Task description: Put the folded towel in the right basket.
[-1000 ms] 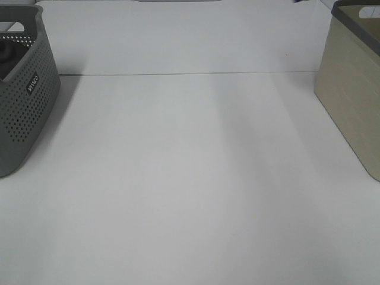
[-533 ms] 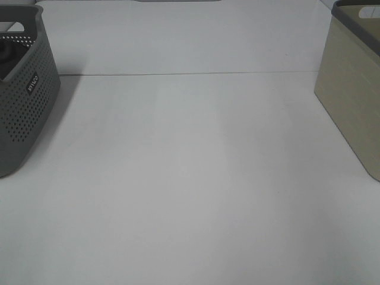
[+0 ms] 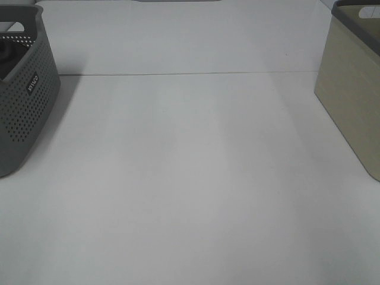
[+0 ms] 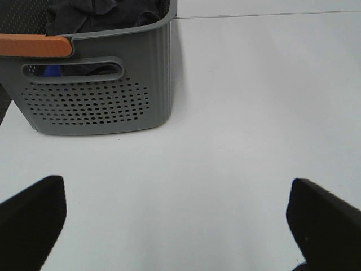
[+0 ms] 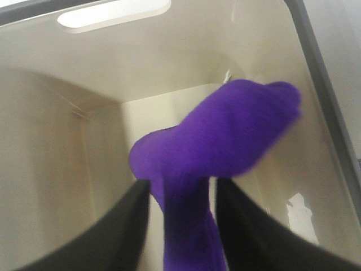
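Observation:
The folded towel (image 5: pixel 225 130) is purple and shows only in the right wrist view. It hangs inside the beige right basket (image 5: pixel 51 141), above its floor. My right gripper (image 5: pixel 181 189) is shut on the towel, with one black finger on each side of the cloth. The right basket stands at the right edge of the exterior high view (image 3: pixel 350 101), where neither arm shows. My left gripper (image 4: pixel 180 226) is open and empty, with its fingers (image 4: pixel 31 220) spread wide over the white table.
A grey perforated basket (image 3: pixel 24 107) stands at the table's left edge. In the left wrist view this grey basket (image 4: pixel 90 107) holds dark clothes and has an orange handle. The white table (image 3: pixel 190 178) lies between the two baskets.
A small dark shape at the top edge of the exterior high view is gone. The baskets have not moved.

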You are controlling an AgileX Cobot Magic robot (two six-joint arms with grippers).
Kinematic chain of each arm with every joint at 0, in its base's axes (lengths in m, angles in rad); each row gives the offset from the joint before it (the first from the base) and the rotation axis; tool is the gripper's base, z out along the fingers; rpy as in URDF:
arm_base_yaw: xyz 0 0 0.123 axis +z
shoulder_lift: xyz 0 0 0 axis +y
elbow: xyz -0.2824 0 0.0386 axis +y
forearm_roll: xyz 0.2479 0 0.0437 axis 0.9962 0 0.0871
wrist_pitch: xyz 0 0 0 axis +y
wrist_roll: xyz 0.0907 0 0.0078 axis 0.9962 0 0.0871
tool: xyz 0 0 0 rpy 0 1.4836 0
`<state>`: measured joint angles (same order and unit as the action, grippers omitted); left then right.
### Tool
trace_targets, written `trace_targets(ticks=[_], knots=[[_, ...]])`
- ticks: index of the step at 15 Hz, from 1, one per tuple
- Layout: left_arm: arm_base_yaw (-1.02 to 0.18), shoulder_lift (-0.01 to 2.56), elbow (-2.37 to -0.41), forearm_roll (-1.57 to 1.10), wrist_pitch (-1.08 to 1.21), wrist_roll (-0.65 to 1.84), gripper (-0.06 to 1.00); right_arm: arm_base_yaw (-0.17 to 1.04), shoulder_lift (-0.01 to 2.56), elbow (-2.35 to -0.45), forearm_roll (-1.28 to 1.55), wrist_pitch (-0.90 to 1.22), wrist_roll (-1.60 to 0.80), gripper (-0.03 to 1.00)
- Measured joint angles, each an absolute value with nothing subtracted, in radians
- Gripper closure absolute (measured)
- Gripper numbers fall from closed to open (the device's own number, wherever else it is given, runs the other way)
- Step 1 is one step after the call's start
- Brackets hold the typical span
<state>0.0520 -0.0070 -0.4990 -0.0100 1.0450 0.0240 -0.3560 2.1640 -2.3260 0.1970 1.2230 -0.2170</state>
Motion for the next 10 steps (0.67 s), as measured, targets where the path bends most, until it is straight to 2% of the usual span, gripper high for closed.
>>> trace_targets(ticks=[1, 2, 3, 4, 7, 10], knots=[[0.052, -0.007, -0.499, -0.010, 1.045, 0.024, -0.05, -0.356, 2.164, -2.326, 0.198, 1.223, -0.228, 0.16], [0.052, -0.007, -0.499, -0.010, 1.045, 0.024, -0.05, -0.356, 2.164, -2.326, 0.198, 1.223, -0.239, 0.07], [0.052, -0.007, -0.499, -0.010, 1.045, 0.024, -0.05, -0.356, 2.164, -2.326, 0.198, 1.223, -0.239, 0.07], [0.052, -0.007, -0.499, -0.010, 1.045, 0.024, -0.05, -0.356, 2.164, -2.326, 0.231, 1.223, -0.246, 0.01], [0.052, -0.007, -0.499, -0.010, 1.045, 0.024, -0.05, -0.346, 2.155, -2.326, 0.242, 1.223, -0.216, 0.01], [0.052, -0.007, -0.499, -0.010, 1.045, 0.024, -0.05, -0.241, 2.124, -2.327, 0.204, 1.223, -0.189, 0.01]])
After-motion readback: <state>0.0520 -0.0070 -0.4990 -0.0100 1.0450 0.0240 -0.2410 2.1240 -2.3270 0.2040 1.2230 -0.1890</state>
